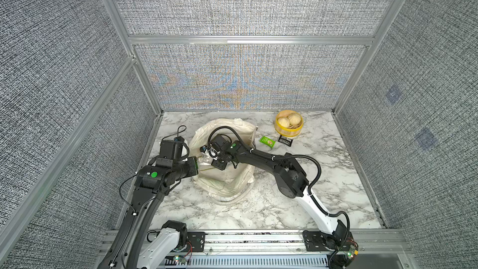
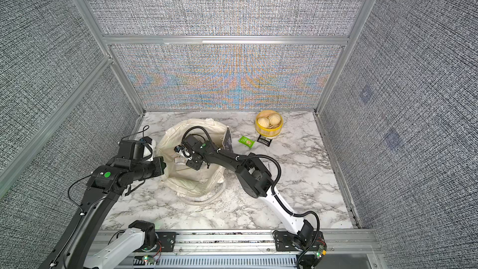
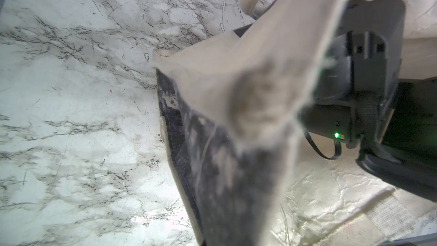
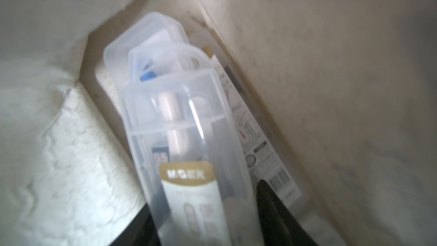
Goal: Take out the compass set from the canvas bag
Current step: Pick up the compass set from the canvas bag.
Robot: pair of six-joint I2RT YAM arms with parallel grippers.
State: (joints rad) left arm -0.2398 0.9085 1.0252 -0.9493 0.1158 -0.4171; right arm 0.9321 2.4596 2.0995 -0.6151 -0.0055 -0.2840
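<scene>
The cream canvas bag (image 1: 227, 179) slumps open on the marble table, left of centre, in both top views. My left gripper (image 1: 198, 163) is shut on the bag's left rim and holds it up; in the left wrist view blurred fabric and the dark printed panel (image 3: 212, 173) hide the jaws. My right gripper (image 4: 203, 197) reaches down inside the bag. Its two dark fingers press either side of the compass set (image 4: 184, 124), a clear plastic case with a gold label. From a top view the case (image 1: 205, 157) shows just under the right wrist.
A yellow steamer basket (image 1: 289, 122) with buns stands at the back right. A green packet (image 1: 267, 141) and a black packet (image 1: 285, 141) lie between it and the bag. Inside the bag a printed card with a barcode (image 4: 279, 181) lies beside the case. Fabric walls enclose the table (image 1: 258, 208).
</scene>
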